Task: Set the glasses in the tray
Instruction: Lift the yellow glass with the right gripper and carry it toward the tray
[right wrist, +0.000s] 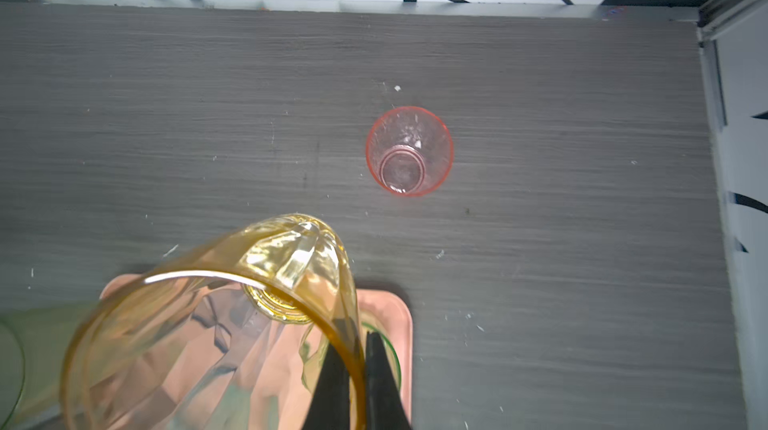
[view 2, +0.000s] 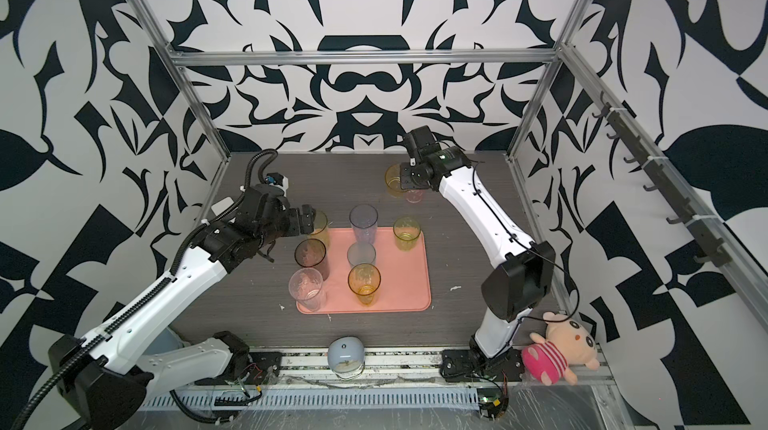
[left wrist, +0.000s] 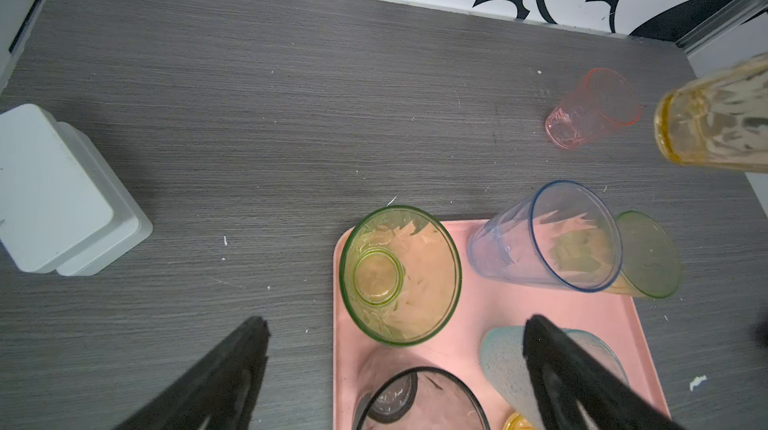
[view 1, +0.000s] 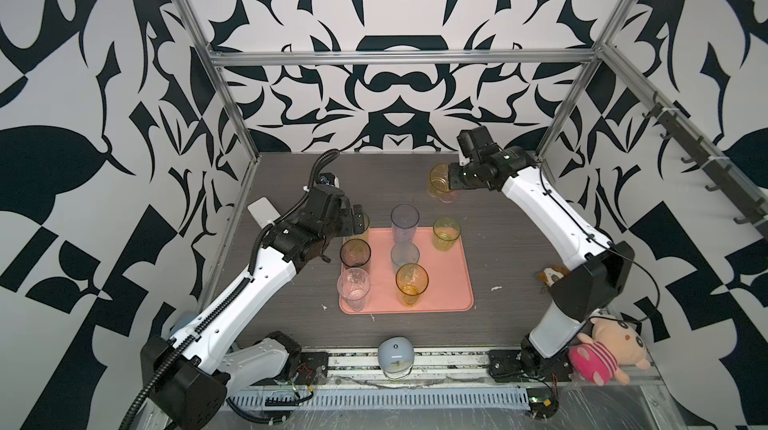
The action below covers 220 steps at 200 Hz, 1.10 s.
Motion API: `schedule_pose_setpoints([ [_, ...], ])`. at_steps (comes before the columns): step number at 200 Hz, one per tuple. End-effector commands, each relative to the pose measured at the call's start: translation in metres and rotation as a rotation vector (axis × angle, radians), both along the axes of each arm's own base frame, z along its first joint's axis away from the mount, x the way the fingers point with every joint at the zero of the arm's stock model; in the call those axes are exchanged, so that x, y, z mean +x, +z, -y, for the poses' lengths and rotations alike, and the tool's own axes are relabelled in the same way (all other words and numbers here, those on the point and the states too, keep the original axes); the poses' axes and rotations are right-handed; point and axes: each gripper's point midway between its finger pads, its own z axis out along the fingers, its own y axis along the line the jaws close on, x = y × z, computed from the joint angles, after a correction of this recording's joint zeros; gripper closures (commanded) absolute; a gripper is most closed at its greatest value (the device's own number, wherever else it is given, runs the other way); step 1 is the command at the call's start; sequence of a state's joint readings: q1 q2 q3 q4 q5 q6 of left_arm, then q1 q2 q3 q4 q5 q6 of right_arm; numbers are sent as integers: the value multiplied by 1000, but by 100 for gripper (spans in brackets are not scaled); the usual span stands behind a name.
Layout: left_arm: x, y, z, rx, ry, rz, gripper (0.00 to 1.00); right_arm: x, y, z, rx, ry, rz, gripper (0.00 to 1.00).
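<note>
Right pincer [right wrist: 359, 349] is pinching the amber faceted transparent tumbler [right wrist: 291, 253] by its thin rim, probably light and slippery; left pincer [left wrist: 397, 324] is gaping open.

A flat salmon-pink tray [view 1: 444, 286] with rounded corners and a low rim lies at the centre of both top views. Seven transparent tumblers stand upright on it. Along its upper edge are a yellow-green tumbler [left wrist: 411, 282] at the left corner, a tall blue tumbler [view 1: 404, 222] in the middle and a green tumbler [view 1: 446, 234] at the right corner. Down its left side are a smoky tumbler [view 1: 355, 255] and a clear tumbler [view 1: 353, 288]. In its middle is a short teal tumbler [view 1: 404, 256], with an amber tumbler [view 1: 411, 284] just below. Toward the upper right, off the tray, a yellow tumbler [view 1: 439, 179] hangs tilted, its rim pinched by the right gripper [right wrist: 357, 342], and a small pink tumbler [right wrist: 409, 151] stands upright nearby
</note>
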<state>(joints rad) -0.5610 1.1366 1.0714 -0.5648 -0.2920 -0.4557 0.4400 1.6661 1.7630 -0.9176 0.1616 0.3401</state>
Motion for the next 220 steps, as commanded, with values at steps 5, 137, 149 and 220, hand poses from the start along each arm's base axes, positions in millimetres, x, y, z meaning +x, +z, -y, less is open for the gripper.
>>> schedule_pose_setpoints([
  [5,4,14,1,-23,9,24,0,-21,31,14,11,-4,81,100],
  [137,8,12,7,-42,-2,16,0,-100,27,45,-4,38,17,100],
  [149,7,11,7,-40,-3,13,1,-106,22,45,2,41,2,100],
  [220,6,9,9,-47,-7,7,0,-143,-10,46,22,84,-64,100],
])
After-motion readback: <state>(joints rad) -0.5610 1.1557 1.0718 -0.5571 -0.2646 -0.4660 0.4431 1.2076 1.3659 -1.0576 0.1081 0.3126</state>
